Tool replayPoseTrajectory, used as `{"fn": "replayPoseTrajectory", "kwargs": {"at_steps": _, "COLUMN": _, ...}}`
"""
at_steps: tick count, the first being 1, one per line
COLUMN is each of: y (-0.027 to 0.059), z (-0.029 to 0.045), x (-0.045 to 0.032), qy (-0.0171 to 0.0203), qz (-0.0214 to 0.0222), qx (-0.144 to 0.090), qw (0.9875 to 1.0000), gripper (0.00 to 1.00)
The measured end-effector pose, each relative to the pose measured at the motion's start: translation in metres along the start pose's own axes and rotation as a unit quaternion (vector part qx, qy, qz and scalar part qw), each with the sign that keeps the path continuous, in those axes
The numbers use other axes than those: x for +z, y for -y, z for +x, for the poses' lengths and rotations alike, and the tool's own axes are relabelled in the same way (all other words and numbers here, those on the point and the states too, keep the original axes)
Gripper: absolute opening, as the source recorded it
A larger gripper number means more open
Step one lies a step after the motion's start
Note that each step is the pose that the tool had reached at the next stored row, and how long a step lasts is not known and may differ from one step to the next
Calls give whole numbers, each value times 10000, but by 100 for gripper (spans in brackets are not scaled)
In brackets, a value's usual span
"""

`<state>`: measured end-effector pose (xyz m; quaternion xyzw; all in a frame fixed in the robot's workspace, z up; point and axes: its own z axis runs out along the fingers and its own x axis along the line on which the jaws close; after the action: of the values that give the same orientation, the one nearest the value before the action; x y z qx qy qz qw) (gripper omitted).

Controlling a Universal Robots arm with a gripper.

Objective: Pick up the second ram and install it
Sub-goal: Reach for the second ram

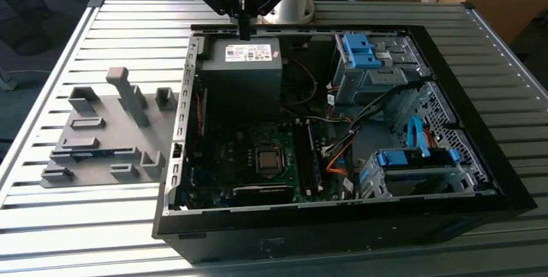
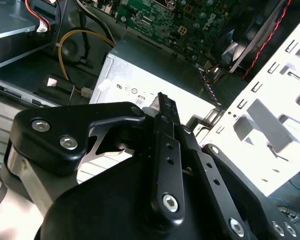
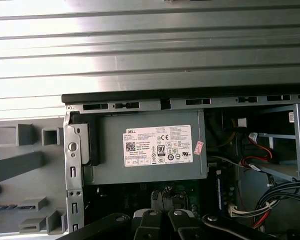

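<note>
On the exterior view's left, on the ribbed silver metal table, I see one flat grey plastic fixture tray with raised blocks and slots. In one slot lies what I take to be the second ram, a long, thin, blue-green circuit-board stick. I count one there, with nothing touching it. Toward the middle, one open black computer case lies on its side. Over its far edge my one black gripper hangs above one grey metal power supply box with a white label, well apart from the tray. In the second wrist view the gripper has its jaws drawn together with nothing between them. Nearer the camera sits one dark green motherboard with one square silver processor socket. Just beside the socket run the long dark memory slots; I cannot tell whether a stick stands in them. Toward the exterior view's right I count two blue plastic drive brackets, one far and one near. I judge the step in hand to be the approach to the pick-up, with the grasp not yet made, since the gripper is nearer the power supply than the stick. In my judgement the pick-up calls for jaws opened over the tray and lined up across the stick's thin faces.
</note>
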<state>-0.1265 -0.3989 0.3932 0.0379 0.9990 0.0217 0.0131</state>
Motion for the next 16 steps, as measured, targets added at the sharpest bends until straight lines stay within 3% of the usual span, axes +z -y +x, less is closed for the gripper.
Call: {"fn": "replayPoseTrajectory", "kwargs": {"at_steps": 16, "y": 2, "z": 32, "x": 0, "qy": 0, "qz": 0, "qx": 0, "qw": 10000, "gripper": 11}}
